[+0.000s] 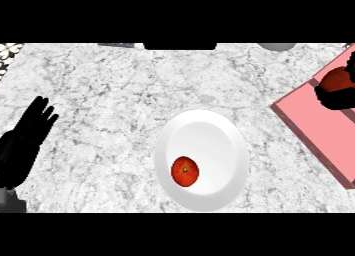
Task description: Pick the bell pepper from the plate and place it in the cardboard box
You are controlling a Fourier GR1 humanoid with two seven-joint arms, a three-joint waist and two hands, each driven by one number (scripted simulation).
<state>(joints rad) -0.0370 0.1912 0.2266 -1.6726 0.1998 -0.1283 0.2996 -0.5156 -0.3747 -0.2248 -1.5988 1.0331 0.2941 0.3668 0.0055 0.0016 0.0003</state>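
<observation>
My right robot hand (342, 95) is curled around a red pepper (333, 79) over the pink box (313, 130) at three o'clock, not yet released. Another red one (186, 171) sits on the plate (209, 125). My left robot hand (21, 145) rests spread at nine o'clock on the bench (121, 85).

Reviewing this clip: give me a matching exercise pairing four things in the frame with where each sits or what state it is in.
Things:
1. left hand
2. right hand
3. white plate
4. pink box

Places or states:
A. along the right edge, open top
B. centre of the counter, one red fruit resting on it
C. open, fingers up, at the left edge
D. curled round a red bell pepper over the box

Pairs: 1-C, 2-D, 3-B, 4-A
</observation>
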